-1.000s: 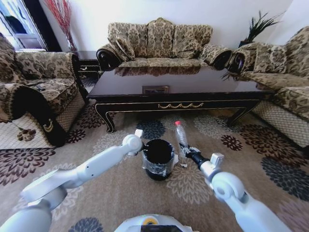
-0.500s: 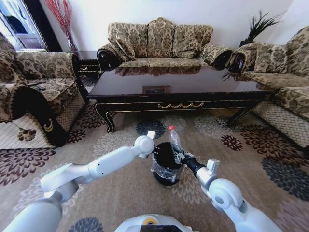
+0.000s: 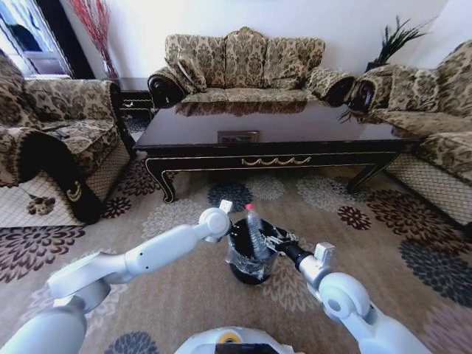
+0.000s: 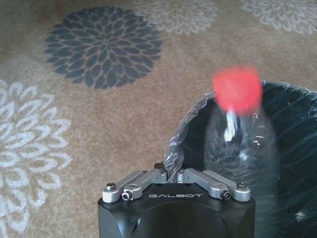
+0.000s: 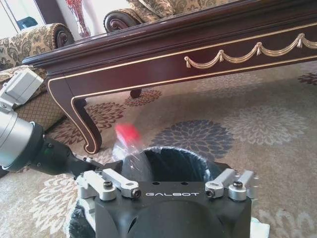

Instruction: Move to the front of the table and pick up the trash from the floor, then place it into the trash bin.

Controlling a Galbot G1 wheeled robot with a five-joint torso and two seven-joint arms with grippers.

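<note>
Premises: a domestic living room. Evidence: a three-seat sofa (image 3: 243, 63) in gold-patterned upholstery against the rear wall, with matching upholstered seats (image 3: 55, 136) on either flank. A long glossy dark table (image 3: 265, 136) with gold scroll ornament stands at the centre. The floor (image 3: 413, 243) is carpeted in beige with large flower medallions. A potted plant (image 3: 394, 40) occupies the rear corner.

Patterned sofa (image 3: 243, 63) w/ armchairs (image 3: 51, 140) L & R, plant (image 3: 398, 37).
</note>
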